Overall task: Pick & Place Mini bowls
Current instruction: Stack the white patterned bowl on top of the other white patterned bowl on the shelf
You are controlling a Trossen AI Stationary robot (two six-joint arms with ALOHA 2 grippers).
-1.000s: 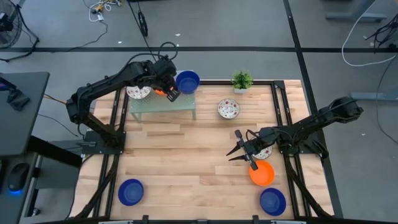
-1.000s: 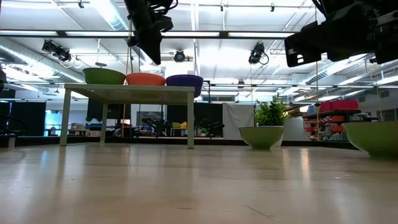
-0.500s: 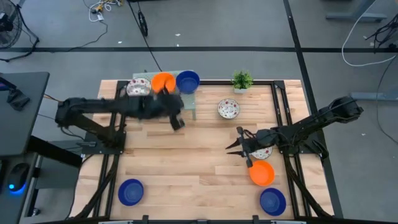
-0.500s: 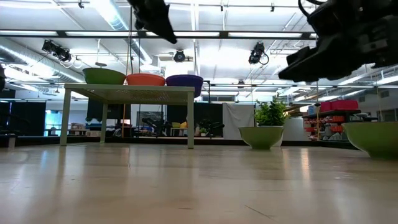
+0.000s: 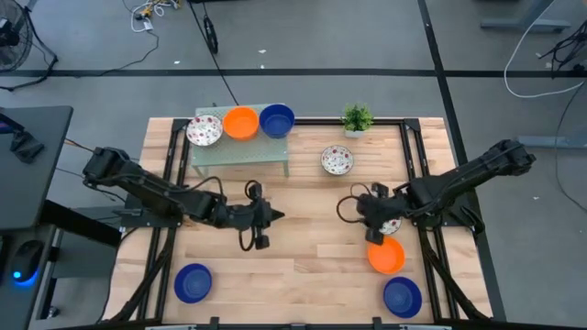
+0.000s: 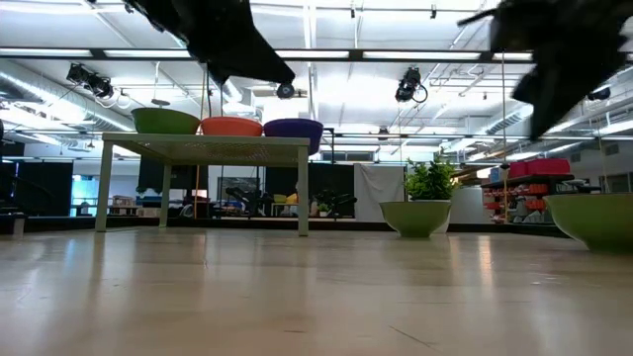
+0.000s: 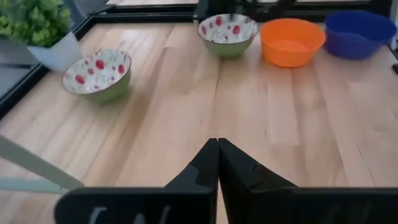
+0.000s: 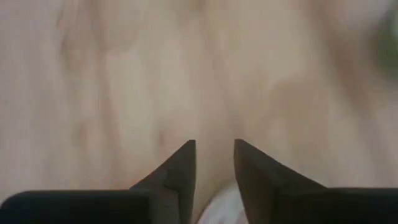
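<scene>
The left gripper (image 5: 273, 216), fingers pressed together and empty, hovered near the small table (image 5: 240, 149); the right gripper (image 8: 212, 163), slightly parted, hovered farther off.

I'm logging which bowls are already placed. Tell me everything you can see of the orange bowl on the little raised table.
The orange bowl is small, round, shallow and plain inside, empty as far as the high view shows. It sits upright on the small pale table, middle of a row, between the speckled bowl and the blue bowl, seemingly touching both. No gripper touches it.
</scene>
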